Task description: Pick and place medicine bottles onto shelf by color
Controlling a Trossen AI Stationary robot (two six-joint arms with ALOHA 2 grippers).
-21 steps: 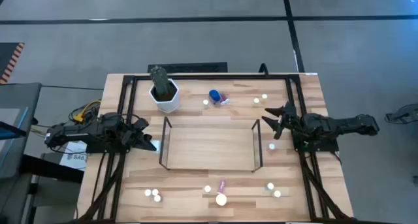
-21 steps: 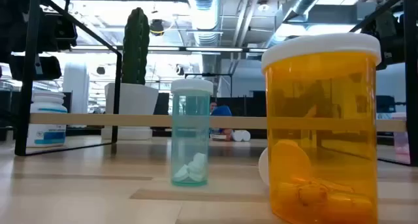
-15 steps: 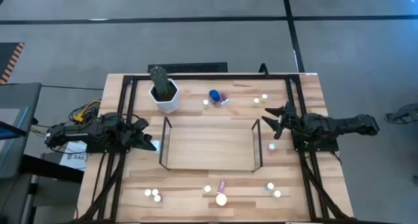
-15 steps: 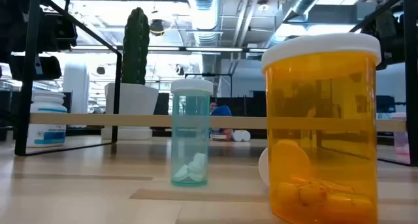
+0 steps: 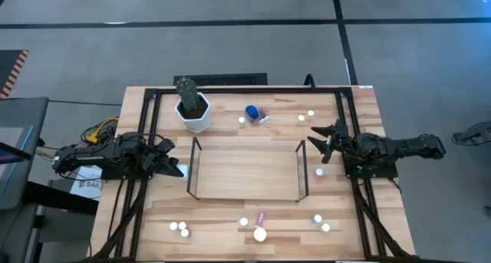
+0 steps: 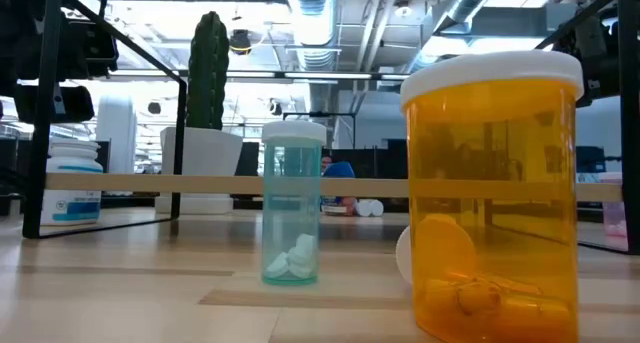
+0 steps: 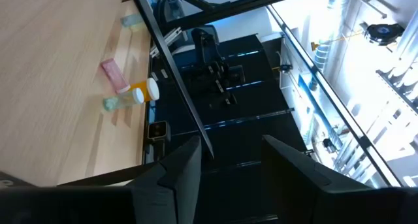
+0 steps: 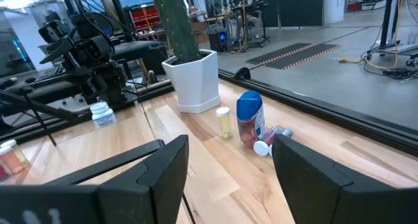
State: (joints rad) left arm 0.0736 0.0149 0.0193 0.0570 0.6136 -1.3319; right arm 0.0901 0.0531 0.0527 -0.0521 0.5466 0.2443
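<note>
Both grippers hover with nothing in them. Right gripper [image 5: 321, 143] sits at the table's right edge, just outside the shelf's right end panel, its two dark fingers [image 8: 157, 178] spread wide apart. Left gripper [image 5: 170, 157] sits at the left edge, just outside the shelf's left panel, its fingers [image 7: 171, 181] likewise parted around empty air.

Largest on the scene is the wooden table [image 5: 230, 205] with its black frame. On its middle stands the shelf [image 5: 247, 171], a low light-wood platform with a thin dark-framed panel at each short end; its surface carries no bottles. Near the far-left corner of the table stands a white hexagonal pot holding a cactus [image 5: 192, 106].

The medicine bottles lie scattered around the shelf rather than on it. Along the far edge is the blue-capped bottle [image 5: 252, 113], standing beside a small yellowish bottle [image 8: 224, 123] and a toppled pink one [image 8: 271, 140], with two white-capped ones [image 5: 311, 114] farther toward the right. One white-capped bottle [image 5: 320, 172] sits just beside the shelf's right panel. Along the near edge are a trio of white caps [image 5: 179, 228] at the left, the orange bottle [image 6: 492, 193] and a teal one [image 6: 292, 203] near the middle with a pink bottle [image 5: 261, 216] close by, and two more [image 5: 321, 222] toward the right.
</note>
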